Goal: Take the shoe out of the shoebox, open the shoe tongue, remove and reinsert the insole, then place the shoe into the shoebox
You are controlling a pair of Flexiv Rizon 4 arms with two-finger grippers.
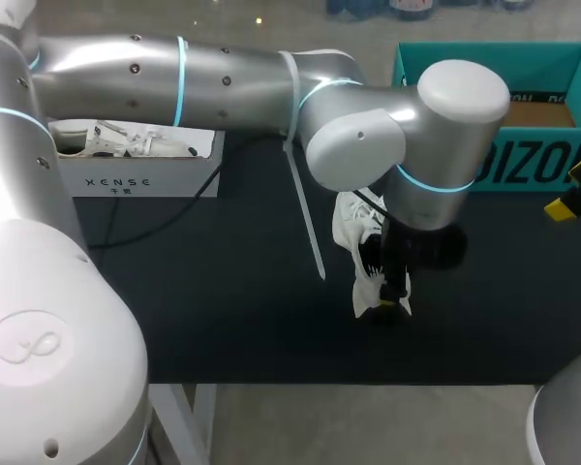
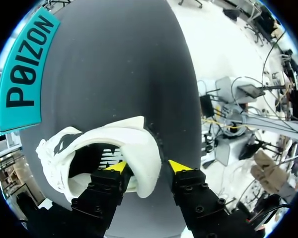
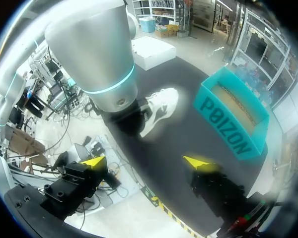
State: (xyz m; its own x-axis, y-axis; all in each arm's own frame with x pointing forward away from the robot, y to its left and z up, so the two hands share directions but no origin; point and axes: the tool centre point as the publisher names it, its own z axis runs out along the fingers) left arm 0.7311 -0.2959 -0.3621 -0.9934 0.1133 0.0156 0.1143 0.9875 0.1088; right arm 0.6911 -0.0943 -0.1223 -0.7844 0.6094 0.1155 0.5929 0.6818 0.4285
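Head view: white box (image 1: 136,182) holds sneakers (image 1: 126,141); left jaws clamp shoe (image 1: 352,223); right jaws apart.

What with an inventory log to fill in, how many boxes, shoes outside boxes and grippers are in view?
Boxes: 2 (teal shoebox, white box)
Shoes outside boxes: 1 (white shoe)
Grippers: 2 (left gripper, right gripper)
Total: 5
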